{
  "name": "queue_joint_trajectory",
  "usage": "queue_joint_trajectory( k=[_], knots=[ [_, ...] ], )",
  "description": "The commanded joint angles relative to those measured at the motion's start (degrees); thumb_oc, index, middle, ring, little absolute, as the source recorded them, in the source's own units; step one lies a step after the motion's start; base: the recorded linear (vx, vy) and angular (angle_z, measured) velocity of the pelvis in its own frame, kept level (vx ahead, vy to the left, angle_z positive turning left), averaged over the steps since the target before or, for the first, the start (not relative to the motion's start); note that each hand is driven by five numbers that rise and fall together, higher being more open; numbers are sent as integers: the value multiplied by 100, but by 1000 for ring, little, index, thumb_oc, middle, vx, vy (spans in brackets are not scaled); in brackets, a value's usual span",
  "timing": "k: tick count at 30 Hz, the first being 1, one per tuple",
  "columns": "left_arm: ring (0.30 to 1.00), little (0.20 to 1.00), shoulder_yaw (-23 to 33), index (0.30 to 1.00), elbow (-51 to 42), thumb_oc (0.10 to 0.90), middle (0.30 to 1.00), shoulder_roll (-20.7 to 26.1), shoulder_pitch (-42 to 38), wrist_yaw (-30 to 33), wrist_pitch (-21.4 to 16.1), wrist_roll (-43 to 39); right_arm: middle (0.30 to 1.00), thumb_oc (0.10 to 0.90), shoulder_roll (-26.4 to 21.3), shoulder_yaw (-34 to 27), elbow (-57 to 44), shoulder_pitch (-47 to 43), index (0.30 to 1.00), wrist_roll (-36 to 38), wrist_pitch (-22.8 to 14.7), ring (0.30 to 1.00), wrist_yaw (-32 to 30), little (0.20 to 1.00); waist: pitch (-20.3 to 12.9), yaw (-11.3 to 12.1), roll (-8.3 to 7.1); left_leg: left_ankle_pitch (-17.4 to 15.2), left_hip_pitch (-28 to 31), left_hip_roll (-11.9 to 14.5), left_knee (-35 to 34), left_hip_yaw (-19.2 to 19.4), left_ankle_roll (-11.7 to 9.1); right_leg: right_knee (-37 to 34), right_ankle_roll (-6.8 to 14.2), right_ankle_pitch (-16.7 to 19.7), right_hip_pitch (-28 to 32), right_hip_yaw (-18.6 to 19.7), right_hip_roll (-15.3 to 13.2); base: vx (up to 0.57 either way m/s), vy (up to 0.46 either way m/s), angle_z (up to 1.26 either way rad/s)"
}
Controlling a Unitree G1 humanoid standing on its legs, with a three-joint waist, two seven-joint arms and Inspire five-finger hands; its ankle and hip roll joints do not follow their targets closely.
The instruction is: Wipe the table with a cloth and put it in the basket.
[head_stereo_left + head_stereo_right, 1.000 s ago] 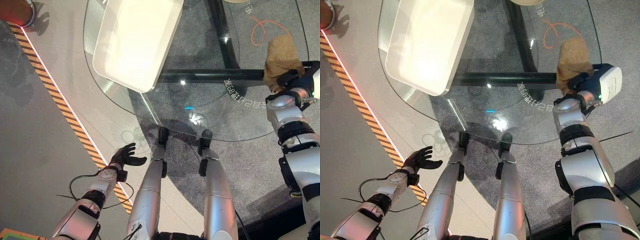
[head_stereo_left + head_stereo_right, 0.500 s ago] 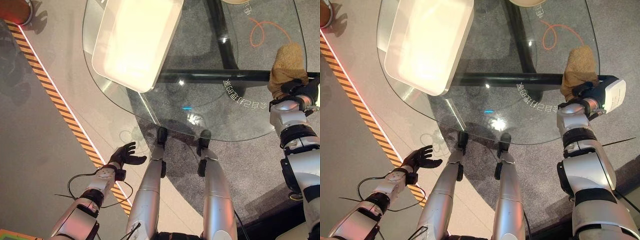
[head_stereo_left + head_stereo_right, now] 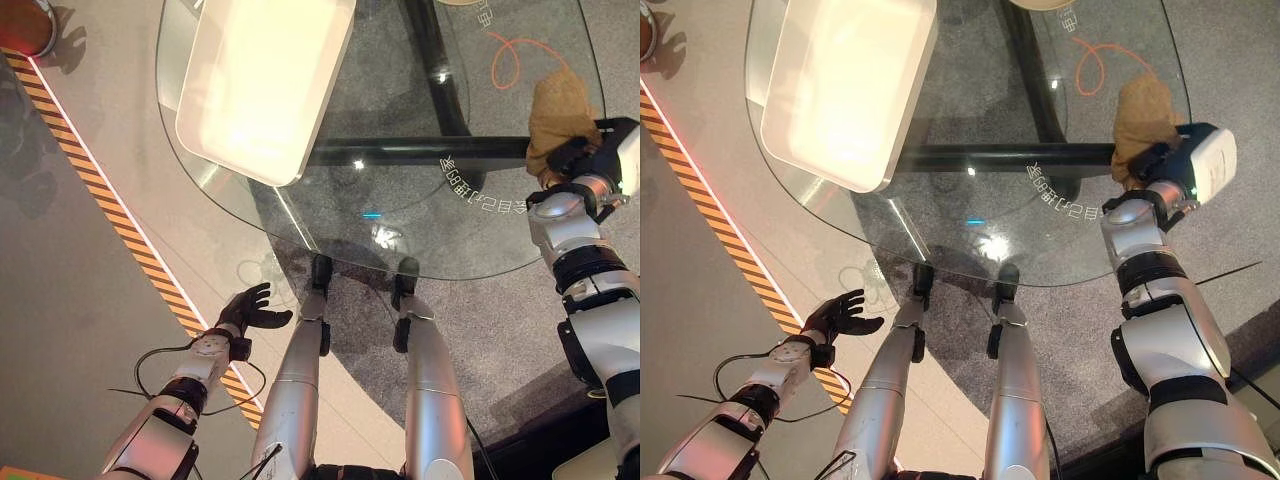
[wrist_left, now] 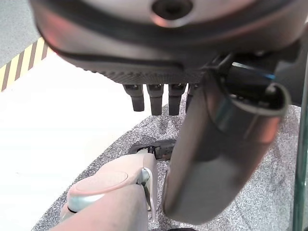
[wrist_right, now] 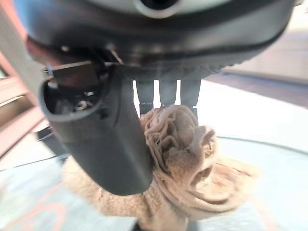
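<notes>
A tan cloth lies bunched on the right side of the round glass table. My right hand rests on its near end, thumb and fingers closed round a fold of the cloth. A long white basket stands on the table's left part. My left hand hangs low at the left, off the table over the floor, fingers spread and holding nothing; its fingers show straight in the left wrist view.
An orange scribble mark is on the glass beyond the cloth. A black-and-yellow striped line crosses the floor at the left. A dark table frame shows through the glass.
My right hand has drawn the cloth back leftward and slightly up the view after swinging right half a second ago. The left hand has stayed put.
</notes>
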Motion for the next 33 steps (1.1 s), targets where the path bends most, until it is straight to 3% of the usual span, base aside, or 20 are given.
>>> queue_joint_trajectory(
  k=[1, 24, 33],
  knots=[
    [900, 900, 201, 900, 216, 800, 900, 92, 195, 87, -45, -13, 300, 100, -436, 355, -711, -585, 300, -748, -293, 300, -46, 200, -130, 99, 24, -362, 125, -291, 269, 452, 308, -48, -123, -188, 267, -379, 402, 0, 0, 0],
    [900, 900, 223, 900, 148, 800, 900, -172, 304, 174, -163, 255, 300, 100, 189, 1455, -2366, -551, 300, -1921, 149, 300, 1505, 200, -130, 170, 62, -341, 130, -348, 284, 521, 296, -22, -167, -261, 268, -444, 368, 0, 0, 0],
    [900, 900, 179, 900, 199, 800, 900, -278, 266, 211, -216, 301, 300, 100, 603, 1705, -2420, -373, 300, -2069, 2, 300, 1974, 200, -130, 209, 95, -310, 108, -372, 273, 525, 283, -36, -175, -252, 258, -477, 348, 0, 0, 0]
  ],
)
